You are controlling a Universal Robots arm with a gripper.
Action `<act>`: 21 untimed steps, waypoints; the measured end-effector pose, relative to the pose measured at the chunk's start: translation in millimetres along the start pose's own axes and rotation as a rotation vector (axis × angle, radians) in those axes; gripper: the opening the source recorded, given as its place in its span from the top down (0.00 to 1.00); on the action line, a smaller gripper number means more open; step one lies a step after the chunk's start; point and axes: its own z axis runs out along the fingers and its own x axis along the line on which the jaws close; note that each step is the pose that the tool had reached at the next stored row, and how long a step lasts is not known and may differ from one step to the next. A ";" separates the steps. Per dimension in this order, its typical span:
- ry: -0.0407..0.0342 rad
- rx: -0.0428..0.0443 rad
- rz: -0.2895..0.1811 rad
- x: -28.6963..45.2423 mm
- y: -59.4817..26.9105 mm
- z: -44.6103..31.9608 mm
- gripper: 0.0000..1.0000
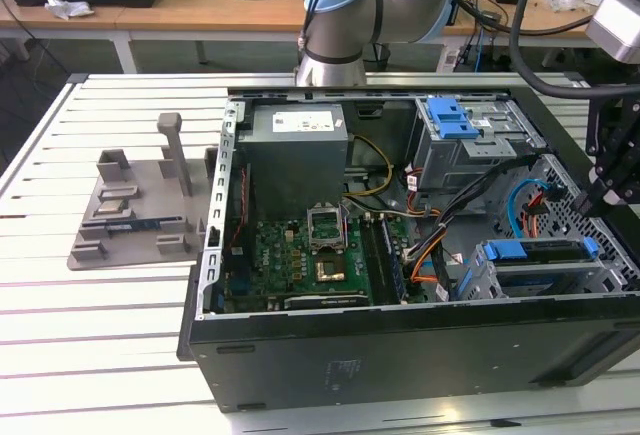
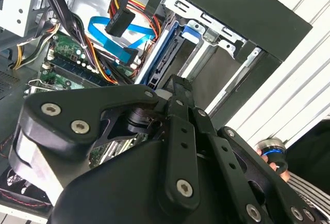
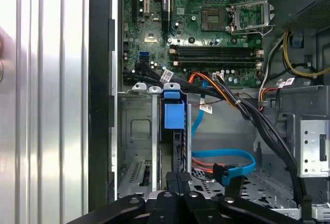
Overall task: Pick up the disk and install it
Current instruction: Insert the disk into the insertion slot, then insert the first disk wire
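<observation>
Exterior view is showing the disk (image 1: 535, 252) sitting on edge in the drive cage (image 1: 560, 277) of the open computer case (image 1: 400, 340), which is lying on the slatted counter (image 1: 100, 325). The claw (image 1: 610, 190) is hovering just above that cage; it is shut.
</observation>
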 end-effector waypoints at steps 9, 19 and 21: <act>0.0000 0.0000 0.000 0.0 -0.3 0.0 0.64; 0.0056 -0.0009 0.000 -20.0 -29.1 -0.2 0.64; 0.0061 -0.0009 0.000 -24.8 -32.8 -0.2 0.64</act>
